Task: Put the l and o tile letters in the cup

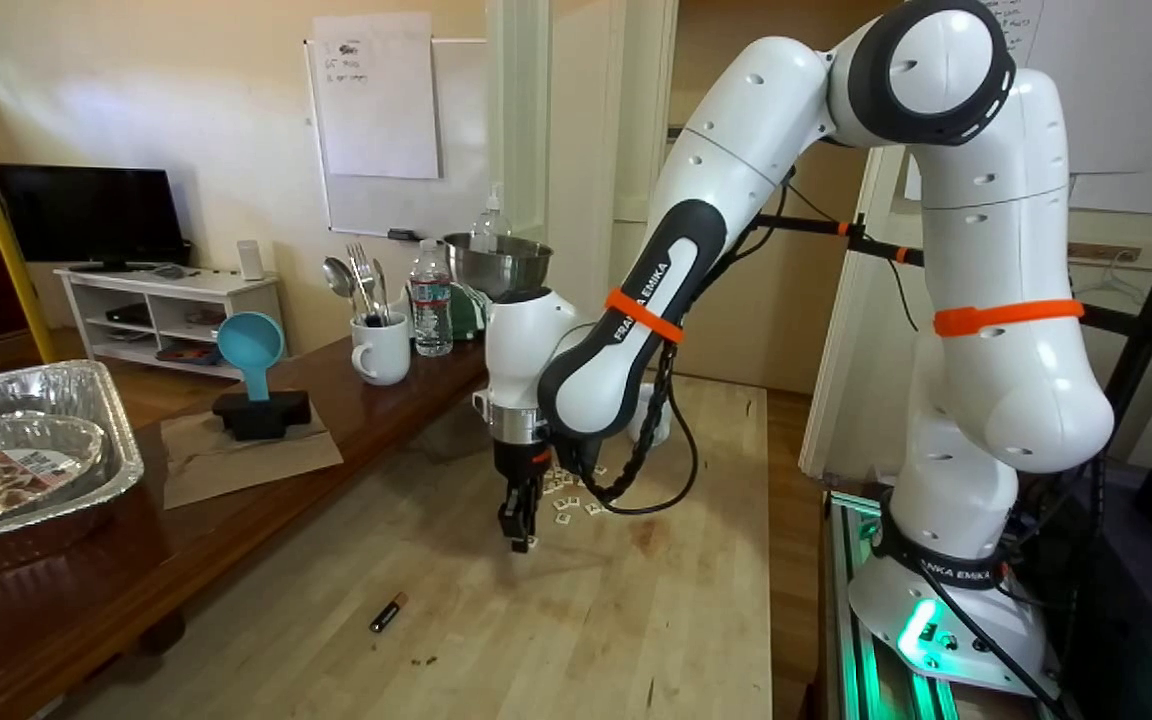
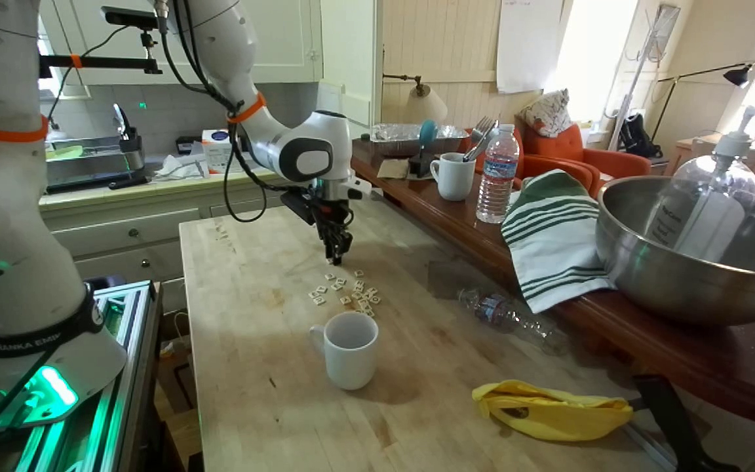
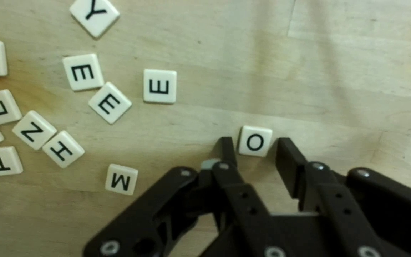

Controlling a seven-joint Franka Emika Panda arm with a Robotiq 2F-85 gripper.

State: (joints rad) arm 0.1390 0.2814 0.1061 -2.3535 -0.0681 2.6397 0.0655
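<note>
The O tile (image 3: pixel 255 141) lies flat, face up, on the wooden table in the wrist view. My gripper (image 3: pixel 254 147) is open, with a fingertip on each side of the O tile and a small gap at both sides. The gripper is low at the table in both exterior views (image 1: pixel 520 538) (image 2: pixel 335 257). The white cup (image 2: pixel 350 354), with a handle, stands upright on the table beyond the tile pile; the arm's cables partly cover it in an exterior view (image 1: pixel 658 420). I cannot make out an L tile; letters are too small to read in the exterior views.
Several other tiles (image 2: pixel 359 286) lie between gripper and cup, including an M tile (image 3: pixel 121 179) and an E tile (image 3: pixel 160 86). A battery (image 1: pixel 388 612), a lying plastic bottle (image 2: pixel 508 318) and a yellow item (image 2: pixel 551 412) are on the table. A raised brown counter (image 1: pixel 376 425) borders it.
</note>
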